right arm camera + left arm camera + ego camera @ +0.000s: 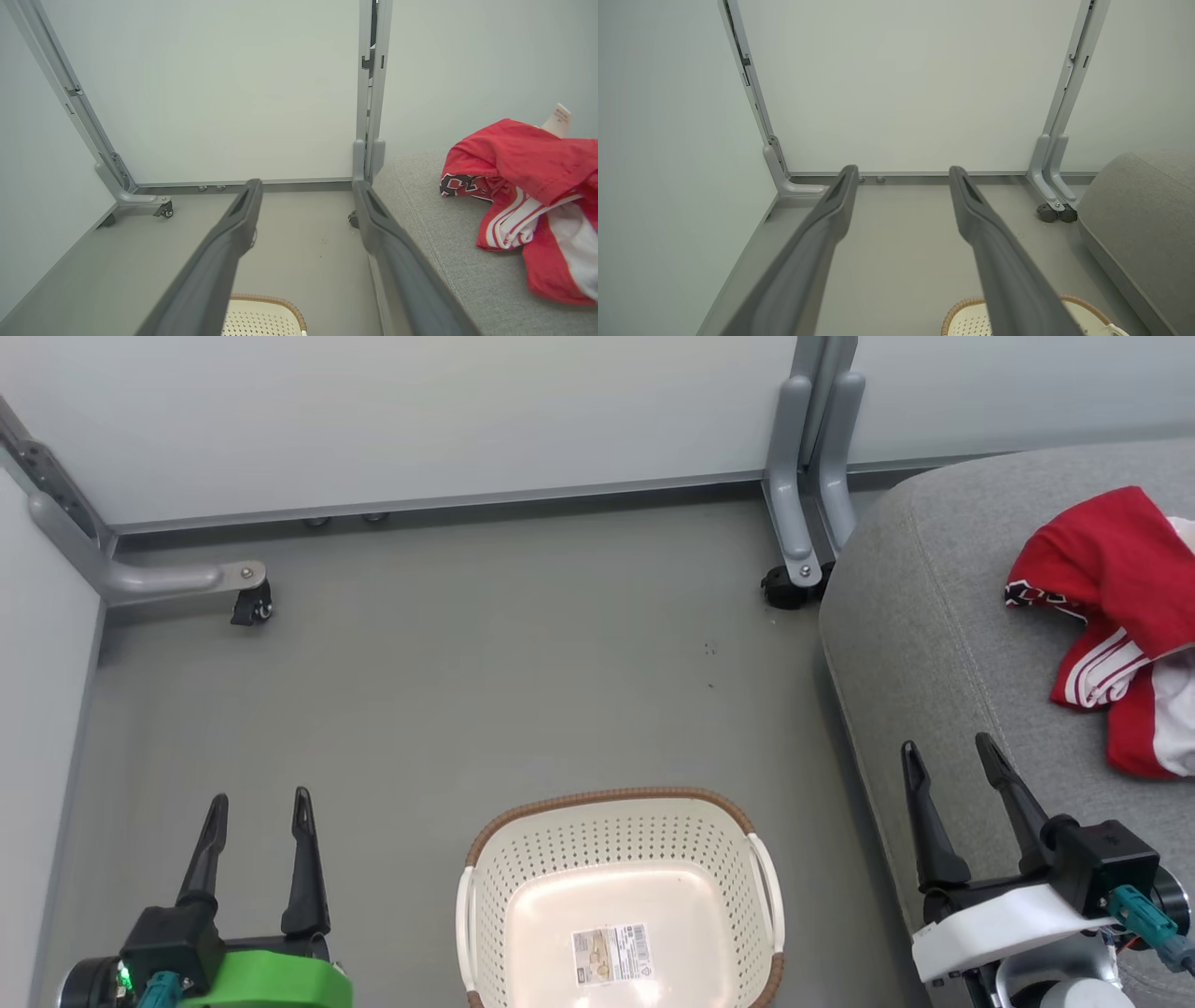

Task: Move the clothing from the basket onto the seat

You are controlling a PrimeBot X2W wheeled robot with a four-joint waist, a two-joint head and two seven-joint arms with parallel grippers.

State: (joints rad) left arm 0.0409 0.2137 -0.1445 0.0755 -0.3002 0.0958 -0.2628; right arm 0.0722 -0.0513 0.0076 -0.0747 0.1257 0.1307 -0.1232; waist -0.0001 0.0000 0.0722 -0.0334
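Clothing on seat, left pincer parted, right pincer parted, fingers forward

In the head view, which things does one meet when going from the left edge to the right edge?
From the left: left gripper → basket → right gripper → clothing.

Bright, even, diffuse light fills every view; shadows are faint and soft-edged. The glossy bottom of the cream-white perforated plastic basket carries a pale glare from above. In both wrist views the near dark grey gripper fingers look soft, and upright grey metal posts lean outward at the edges.
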